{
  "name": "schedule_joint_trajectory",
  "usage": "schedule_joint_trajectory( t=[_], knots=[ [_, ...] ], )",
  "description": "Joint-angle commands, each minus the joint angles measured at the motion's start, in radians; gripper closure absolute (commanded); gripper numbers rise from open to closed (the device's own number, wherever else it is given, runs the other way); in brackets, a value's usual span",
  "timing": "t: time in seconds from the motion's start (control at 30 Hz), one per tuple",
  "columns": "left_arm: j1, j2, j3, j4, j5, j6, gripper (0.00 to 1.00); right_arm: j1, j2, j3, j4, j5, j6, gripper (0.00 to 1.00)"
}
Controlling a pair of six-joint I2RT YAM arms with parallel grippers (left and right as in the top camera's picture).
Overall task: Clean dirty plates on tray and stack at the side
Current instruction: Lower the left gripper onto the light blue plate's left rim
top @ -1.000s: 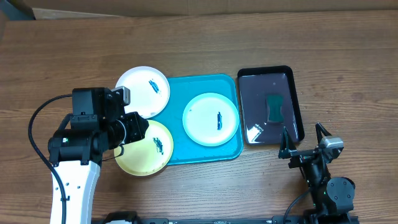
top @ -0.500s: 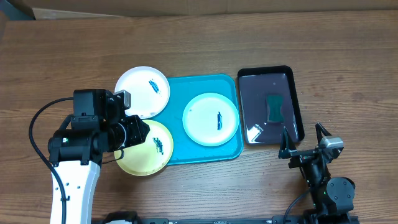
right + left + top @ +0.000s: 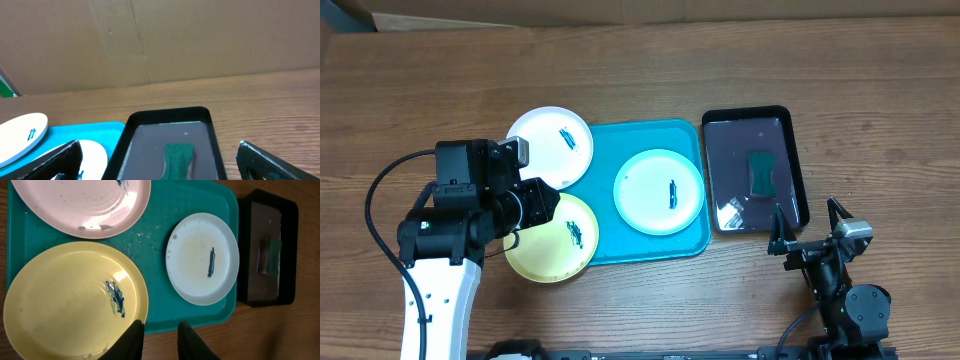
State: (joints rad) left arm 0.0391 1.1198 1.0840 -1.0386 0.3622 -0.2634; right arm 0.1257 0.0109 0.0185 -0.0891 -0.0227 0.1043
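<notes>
The teal tray [image 3: 650,240] holds the mint plate [image 3: 645,195], which carries a dark smear. The white plate [image 3: 542,150] overlaps the tray's left rim, and the yellow plate [image 3: 555,250] overlaps its near left corner; both are smeared. My left gripper [image 3: 546,205] hovers over the yellow plate's far edge. In the left wrist view the yellow plate [image 3: 65,305] fills the lower left, and the left gripper [image 3: 161,332] is narrowly open with nothing between its fingers. My right gripper [image 3: 808,222] stands wide open near the table's front edge, empty.
A black tray [image 3: 790,150] with a green sponge [image 3: 761,172] lies right of the teal tray; the right wrist view shows the sponge [image 3: 177,157] straight ahead. A cardboard wall [image 3: 150,40] rises behind the table. A black cable [image 3: 380,190] loops left of the left arm.
The left gripper wavered slightly over the yellow plate and stands about where it was. Plates and right arm have not moved.
</notes>
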Motion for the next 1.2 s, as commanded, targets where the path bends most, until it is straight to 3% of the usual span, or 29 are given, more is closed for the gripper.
schedule_joint_trajectory(
  t=[0.0, 0.17, 0.37, 0.63, 0.77, 0.93, 1.17],
  knots=[
    [-0.007, 0.006, 0.025, 0.007, -0.008, -0.003, 0.75, -0.003, -0.008, -0.011, 0.008, -0.005, 0.005, 0.0],
    [-0.007, 0.006, 0.025, 0.014, -0.066, -0.007, 0.84, -0.003, -0.008, -0.011, 0.008, -0.005, 0.005, 0.0],
    [-0.006, 0.047, 0.062, -0.02, -0.081, -0.04, 0.85, -0.003, -0.008, -0.011, 0.008, -0.005, 0.004, 0.0],
    [-0.007, 0.3, 0.383, -0.328, -0.077, 0.018, 0.87, -0.003, -0.008, -0.011, 0.008, -0.005, 0.005, 0.0],
    [-0.007, 0.382, 0.484, -0.412, -0.071, 0.024, 0.71, -0.003, -0.008, -0.011, 0.008, -0.005, 0.004, 0.0],
    [-0.011, 0.397, 0.453, -0.393, -0.071, 0.025, 0.55, -0.003, -0.008, -0.011, 0.008, -0.005, 0.005, 0.0],
    [-0.09, 0.397, 0.317, -0.291, -0.081, 0.023, 0.5, -0.003, -0.008, -0.011, 0.008, -0.005, 0.005, 0.0]
  ],
)
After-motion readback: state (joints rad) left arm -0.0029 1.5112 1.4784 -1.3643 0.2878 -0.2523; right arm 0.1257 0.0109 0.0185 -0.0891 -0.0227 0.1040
